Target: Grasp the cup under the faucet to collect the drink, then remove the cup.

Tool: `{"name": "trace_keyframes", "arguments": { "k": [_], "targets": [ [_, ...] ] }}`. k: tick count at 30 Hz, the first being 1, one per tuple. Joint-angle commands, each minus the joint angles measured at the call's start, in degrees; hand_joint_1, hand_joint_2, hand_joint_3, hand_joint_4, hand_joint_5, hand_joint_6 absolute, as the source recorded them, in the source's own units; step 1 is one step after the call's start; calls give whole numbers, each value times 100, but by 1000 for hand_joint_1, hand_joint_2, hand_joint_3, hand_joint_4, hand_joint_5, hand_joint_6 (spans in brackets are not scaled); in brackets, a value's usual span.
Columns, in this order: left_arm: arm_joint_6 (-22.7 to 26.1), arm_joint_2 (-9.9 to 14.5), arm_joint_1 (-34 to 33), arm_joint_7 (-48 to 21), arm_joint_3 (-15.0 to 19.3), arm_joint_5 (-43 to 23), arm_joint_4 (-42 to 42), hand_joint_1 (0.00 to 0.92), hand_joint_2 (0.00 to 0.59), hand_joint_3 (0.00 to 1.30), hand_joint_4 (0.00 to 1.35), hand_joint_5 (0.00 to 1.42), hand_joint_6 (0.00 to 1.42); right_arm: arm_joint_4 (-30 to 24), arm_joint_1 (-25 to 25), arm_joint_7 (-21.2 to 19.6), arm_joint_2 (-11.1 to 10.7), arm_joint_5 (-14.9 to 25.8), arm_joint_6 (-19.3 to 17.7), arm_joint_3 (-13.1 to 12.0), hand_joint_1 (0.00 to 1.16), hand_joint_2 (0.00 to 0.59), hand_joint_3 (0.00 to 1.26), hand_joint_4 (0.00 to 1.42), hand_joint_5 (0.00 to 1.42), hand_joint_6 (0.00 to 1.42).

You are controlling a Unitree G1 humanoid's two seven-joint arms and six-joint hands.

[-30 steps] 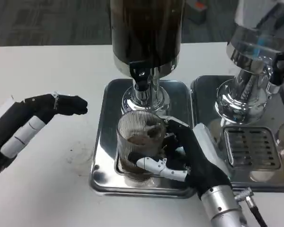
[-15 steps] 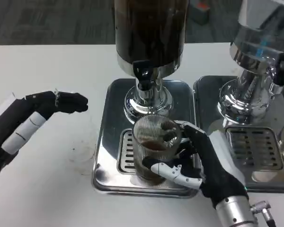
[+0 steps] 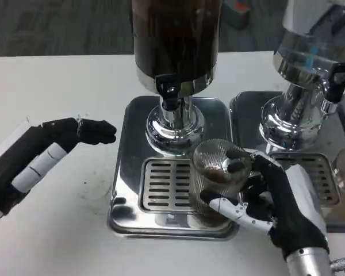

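White tabletop and grey carpet frame a tall dark-filled drink dispenser standing on a polished steel drip tray. The robot's right hand grips a ribbed clear glass cup holding dark liquid, at the tray's front right edge, off to the right of the dispenser's black-handled faucet. Its left hand hovers empty, fingers extended, left of the tray. A tilt or slackened grip could spill the drink; the cup's base might catch the tray's rim.

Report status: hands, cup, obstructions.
Right robot hand grips cup, dark drink inside. Cup over right edge of drip tray, clear of faucet. Left robot hand open above table, idle. Nothing blocking.
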Motion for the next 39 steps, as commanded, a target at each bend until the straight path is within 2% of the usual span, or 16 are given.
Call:
{"name": "trace_keyframes", "arguments": {
  "k": [1,23,31,39],
  "targets": [
    [-109,-44,-27,-51,-43,37,56,0,132,465,426,360,317,-251,18,-106,52,39,-84,-58,654,254,473,549,620,644],
    [-607,-50,350,38,-335,265,-131,0,132,454,415,352,318,-965,276,21,-28,-24,-35,-139,654,254,486,550,639,653],
    [-1193,125,615,199,-366,639,-272,0,136,419,359,322,301,-1314,466,148,-116,-106,71,-198,659,251,488,550,639,672],
    [-1716,404,822,482,-380,979,-294,0,135,384,307,279,281,-1666,697,269,-196,-128,169,-213,664,246,488,557,655,676]
  ]
}}
